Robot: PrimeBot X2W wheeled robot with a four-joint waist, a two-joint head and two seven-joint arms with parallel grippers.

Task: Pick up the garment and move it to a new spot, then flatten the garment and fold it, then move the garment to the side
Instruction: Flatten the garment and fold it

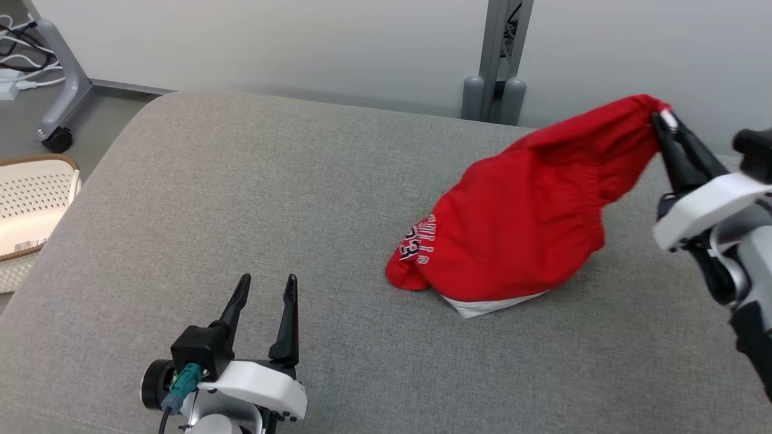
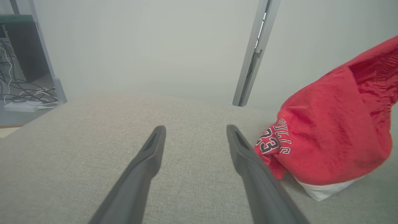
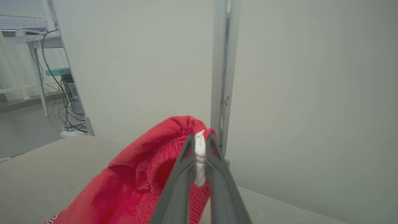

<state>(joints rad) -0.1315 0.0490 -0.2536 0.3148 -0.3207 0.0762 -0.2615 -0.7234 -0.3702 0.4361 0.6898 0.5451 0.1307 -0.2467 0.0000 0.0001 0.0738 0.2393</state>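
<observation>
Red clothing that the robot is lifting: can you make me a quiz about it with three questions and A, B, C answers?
1. Where does the lower end of the red garment rest?
A. in a drawer
B. on the grey cushion
C. on a chair

2. What colour is the trim peeking out under it?
A. white
B. blue
C. yellow

3. How is the right gripper?
A. wide open
B. lying flat on the cushion
C. shut on the garment's top edge

Answers:
1 B, because its bottom sits on the grey fabric surface.
2 A, because a white strip shows at its base.
3 C, because the two dark fingers pinch the raised edge.
</observation>
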